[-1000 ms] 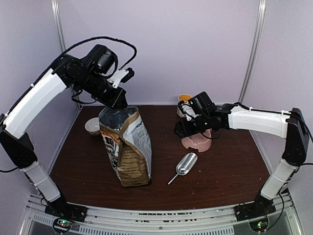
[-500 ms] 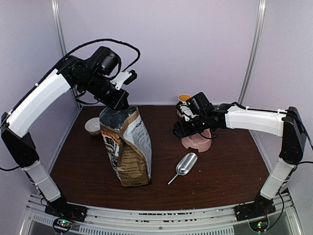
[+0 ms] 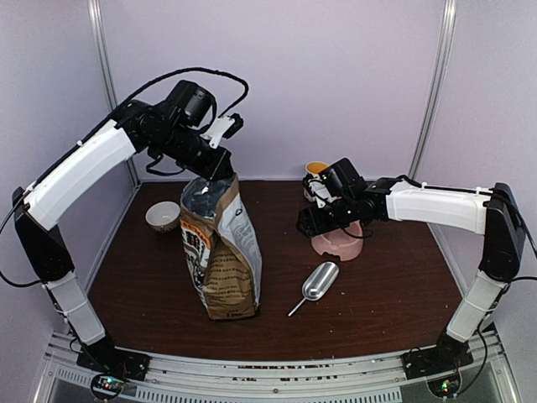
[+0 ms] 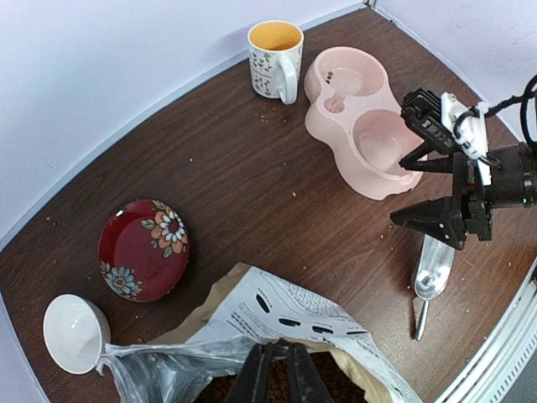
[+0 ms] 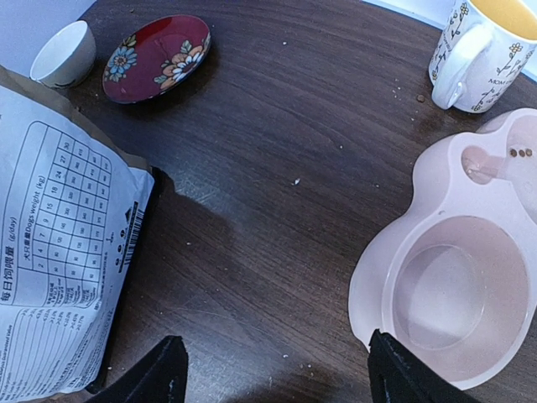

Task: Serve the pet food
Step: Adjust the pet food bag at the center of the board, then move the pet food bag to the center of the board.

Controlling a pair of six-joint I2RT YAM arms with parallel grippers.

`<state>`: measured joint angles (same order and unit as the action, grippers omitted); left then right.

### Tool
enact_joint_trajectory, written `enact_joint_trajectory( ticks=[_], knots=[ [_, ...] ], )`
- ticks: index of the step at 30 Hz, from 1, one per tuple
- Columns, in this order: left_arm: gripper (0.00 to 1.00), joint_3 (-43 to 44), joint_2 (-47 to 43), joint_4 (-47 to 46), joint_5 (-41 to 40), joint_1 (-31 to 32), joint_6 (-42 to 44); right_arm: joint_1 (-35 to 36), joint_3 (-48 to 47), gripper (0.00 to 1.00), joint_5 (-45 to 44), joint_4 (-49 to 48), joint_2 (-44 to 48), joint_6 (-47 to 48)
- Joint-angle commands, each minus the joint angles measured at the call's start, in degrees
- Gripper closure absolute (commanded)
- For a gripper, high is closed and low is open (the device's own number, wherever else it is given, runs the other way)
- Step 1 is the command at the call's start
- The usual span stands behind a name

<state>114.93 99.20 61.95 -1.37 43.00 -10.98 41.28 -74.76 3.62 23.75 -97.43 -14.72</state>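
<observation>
The tall tan paper bag [image 3: 222,252] stands upright left of centre. My left gripper [image 3: 210,178] is at its top, shut on the bag's upper edge [image 4: 289,337]. In the left wrist view the bag's mouth is open and brown pet food [image 4: 336,376] shows inside. My right gripper [image 3: 306,225] hangs open over bare table between the bag [image 5: 59,252] and the pink double feeder [image 5: 377,277], with nothing between its fingers. A few pellets lie in the feeder's small well [image 5: 520,153]. A metal scoop [image 3: 319,281] lies on the table in front of the feeder [image 3: 340,243].
A yellow-lined mug [image 3: 316,170] stands behind the feeder. A small white bowl [image 3: 162,216] sits at the back left, with a red flowered saucer [image 4: 144,249] beside it. Crumbs dot the dark wooden table. Pale lavender walls close in the back and sides.
My left gripper has moved right and slightly up with the bag's top edge, and the bag now stands taller with its mouth pulled open. The right arm has barely moved.
</observation>
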Motion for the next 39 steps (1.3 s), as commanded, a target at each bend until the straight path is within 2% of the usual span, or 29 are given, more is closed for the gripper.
enact_joint_trajectory(
  ticks=[1, 7, 12, 15, 21, 29, 37, 39],
  knots=[
    [0.87, 0.82, 1.14, -4.74, -1.13, -0.99, 1.21, 0.20, -0.46, 0.24, -0.32, -0.28, -0.40, 0.58],
    [0.68, 5.16, -3.30, 2.63, -0.68, -0.90, -0.69, 0.23, -0.37, 0.24, -0.07, -0.78, -0.56, 0.41],
    [0.46, 3.94, -8.45, 9.50, -5.47, -0.90, -2.56, 0.21, -1.54, 0.24, 0.27, -0.80, -1.32, 0.52],
    [0.37, 1.40, -11.43, 12.58, -8.80, -0.90, -3.88, 0.23, -2.10, 0.24, 0.12, -0.57, -1.32, 0.83],
    [0.34, -5.97, -15.94, 12.13, -10.58, -0.90, -7.37, 0.21, -2.35, 0.24, -0.83, -0.15, -0.29, 0.65],
    [0.32, -12.68, -18.24, 8.10, -7.62, -0.90, -9.82, -2.28, -2.62, 0.21, -11.36, 3.89, 2.11, 0.88],
    [0.34, -14.40, -17.56, 7.66, -8.60, -0.90, -11.33, -8.62, -6.09, 0.20, -15.34, 10.51, 0.34, -0.37],
    [0.40, -14.41, -17.11, 7.42, -8.81, -0.90, -11.43, -9.81, -6.89, 0.20, -15.61, 11.85, -0.86, -0.46]
  ],
)
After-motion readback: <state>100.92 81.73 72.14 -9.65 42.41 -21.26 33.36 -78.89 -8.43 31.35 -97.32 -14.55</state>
